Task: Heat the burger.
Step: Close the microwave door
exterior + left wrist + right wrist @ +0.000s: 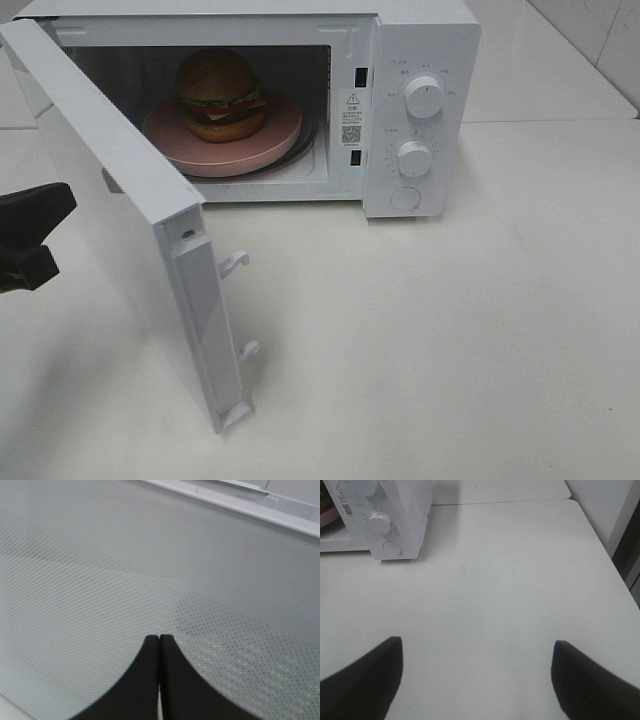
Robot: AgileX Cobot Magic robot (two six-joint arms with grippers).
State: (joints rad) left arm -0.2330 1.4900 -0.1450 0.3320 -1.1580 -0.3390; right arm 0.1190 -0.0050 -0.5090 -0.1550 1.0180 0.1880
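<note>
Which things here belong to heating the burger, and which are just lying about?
Job: burger on pink plate inside the microwave; open door; upper knob; lower knob; left gripper, shut, facing the door.
Idle: white table; tiled wall; right gripper, open over the table.

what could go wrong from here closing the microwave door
1. The left gripper, shut, faces the outside of the door; a hard or off-centre push may shift the microwave instead of swinging the door.
2. The pink plate under the burger sits close to the cavity's front edge; the door might catch its rim.
3. A weak push may leave the latch hooks short of their slots.
</note>
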